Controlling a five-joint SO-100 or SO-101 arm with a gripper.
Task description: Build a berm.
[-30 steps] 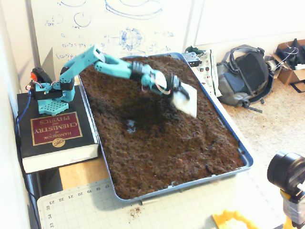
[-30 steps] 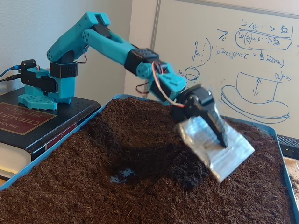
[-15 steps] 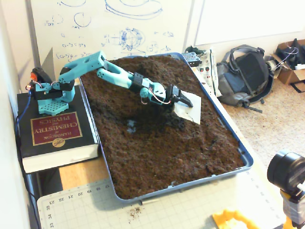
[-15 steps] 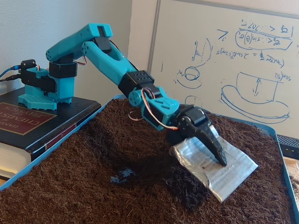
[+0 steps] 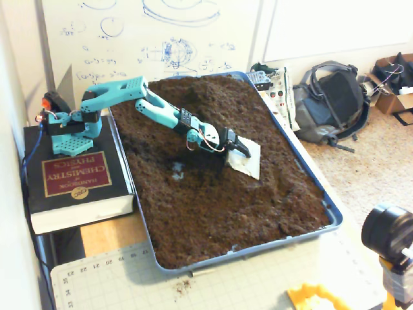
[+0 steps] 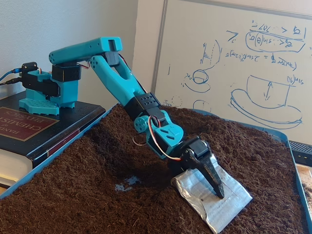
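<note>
The gripper (image 6: 209, 178) was closed on a flat silvery blade (image 6: 214, 200), a taped plate serving as a scoop, whose lower edge was pressed into the soil (image 5: 213, 194) near the middle of the blue tray (image 5: 332, 213). No clean ridge was yet readable; the nearest thing to a berm (image 5: 293, 174) was a low raised band of crumbly soil on the right side of the tray in the higher fixed view, running roughly along the tray's length, just beyond the blade's far edge. A darker hollow (image 5: 193, 158) lay on the blade's other side, toward the arm's base. So the blade faced the raised band, and a push away from the base would probably carry soil onto it. A small blue patch (image 5: 177, 169) showed where the tray floor was bared. The arm's base stood on a thick book (image 5: 74, 181) whose cover read "Handbook of Chemistry and Physics" with a CRC mark; the whiteboard (image 6: 253, 63) bore blue sketches and formulas I could not read.
</note>
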